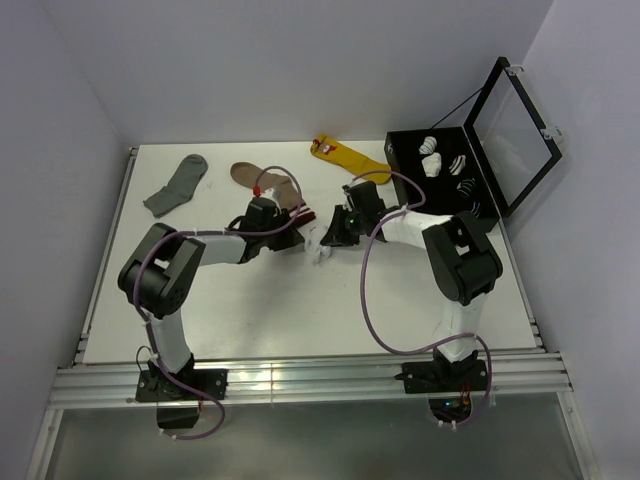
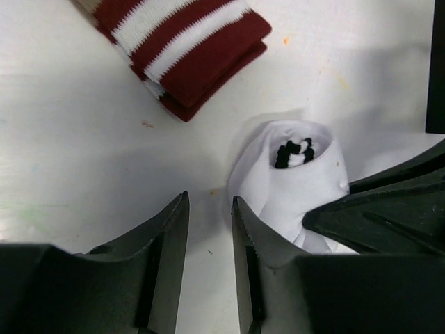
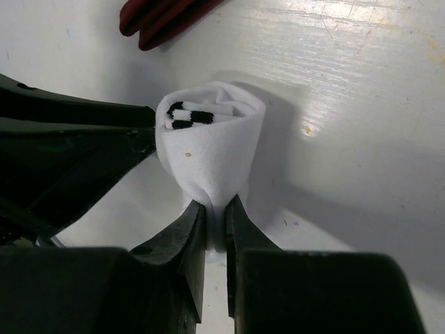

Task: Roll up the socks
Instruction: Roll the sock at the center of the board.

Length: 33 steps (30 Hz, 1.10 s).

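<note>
While the right gripper [image 3: 215, 209] pinches the low end of the socks [image 3: 208, 142], you have only a thin bit of cloth between its tips. The socks are one white roll with the dark stripes peeking out of the top. The roll stands near the middle of the table [image 1: 300, 320]. Your left gripper [image 2: 210, 205] sits just beside the roll, at its 9 o'clock. Its tips are spread apart, with nothing between them.

What could go wrong? The roll looks loose at the top. If you let go with the right one now, I think it may pop open, because nothing tucks it shut. If you pull up on that thin pinch, the cloth may slip out and the roll may fall over. If the left one pushes in from the side, it may knock the roll flat. Watch the brown sock [image 2: 184, 49] too. Its red and white cuff lies near, at 11 o'clock from the roll, and a wide grab could catch it.
</note>
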Each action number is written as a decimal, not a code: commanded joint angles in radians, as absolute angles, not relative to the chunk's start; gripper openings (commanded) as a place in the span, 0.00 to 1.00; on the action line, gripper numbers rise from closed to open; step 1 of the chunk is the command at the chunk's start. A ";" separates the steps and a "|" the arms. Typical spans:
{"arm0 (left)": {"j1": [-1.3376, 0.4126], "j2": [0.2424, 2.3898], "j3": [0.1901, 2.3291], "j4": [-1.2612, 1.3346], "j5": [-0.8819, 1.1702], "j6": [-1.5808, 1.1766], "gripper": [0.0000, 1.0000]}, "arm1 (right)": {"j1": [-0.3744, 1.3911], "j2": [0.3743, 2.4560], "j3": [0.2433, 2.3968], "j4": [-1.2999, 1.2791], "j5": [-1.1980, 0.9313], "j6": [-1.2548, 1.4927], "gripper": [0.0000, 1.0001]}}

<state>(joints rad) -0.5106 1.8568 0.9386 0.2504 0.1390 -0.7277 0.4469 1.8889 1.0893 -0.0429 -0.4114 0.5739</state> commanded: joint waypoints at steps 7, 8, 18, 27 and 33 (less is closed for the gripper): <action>-0.549 1.829 0.881 0.365 0.169 -0.776 0.48 | 0.448 1.858 1.121 -0.143 -0.377 0.528 0.00; -0.549 1.825 0.877 0.368 0.167 -0.776 0.48 | 0.448 1.858 1.121 -0.144 -0.377 0.528 0.00; -0.549 1.850 0.867 0.434 0.210 -0.772 0.44 | 0.451 1.861 1.144 -0.179 -0.362 0.518 0.00; -0.558 1.859 0.838 0.498 0.252 -0.796 0.38 | 0.474 1.873 1.213 -0.279 -0.284 0.489 0.00; -0.580 1.876 0.822 0.538 0.268 -0.834 0.35 | 0.502 1.884 1.275 -0.373 -0.161 0.476 0.00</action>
